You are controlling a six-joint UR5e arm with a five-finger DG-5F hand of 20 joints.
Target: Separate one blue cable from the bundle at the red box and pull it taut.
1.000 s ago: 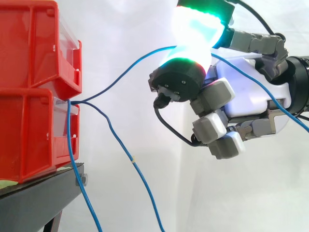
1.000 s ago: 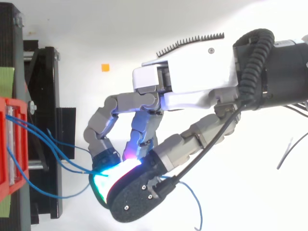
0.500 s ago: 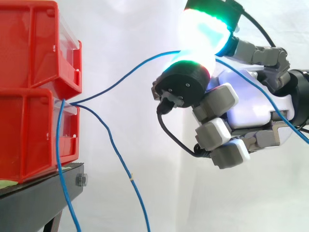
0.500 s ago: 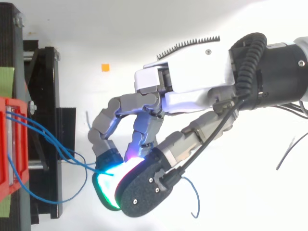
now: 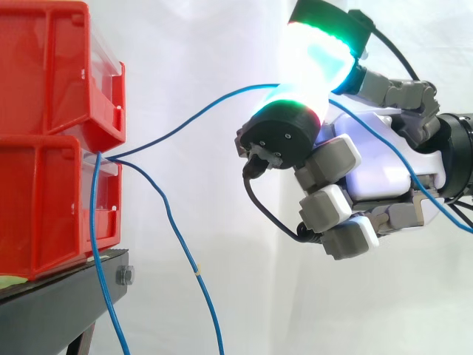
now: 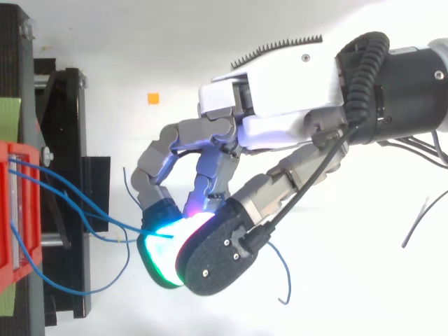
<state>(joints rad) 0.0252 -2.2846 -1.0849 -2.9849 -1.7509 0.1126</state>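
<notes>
Hand: we see the grey-and-white jointed hand (image 5: 369, 174) pinching one thin blue cable (image 5: 188, 120) between its glowing pads.
Bins: stacked red plastic bins (image 5: 44, 81), glossy and boxy.
Top view: a loose blue tail (image 6: 285, 276) curls past the hand.

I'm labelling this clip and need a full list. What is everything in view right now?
bins: two, red, stacked on the stand at the side view's left.
stand: one, black, under the bins.
pinched cable: one, blue, running from the bins up to the hand's pads.
loose cables: at least two, blue, hanging down from the bins' front.
marker: one, orange, small square on the white surface in the top view.
tape: one patch, green, at the top view's left edge.
curtain: one, white, behind everything.
hand: one, white and grey with glowing green-cyan pads, right of the bins, pinching the cable.
</notes>
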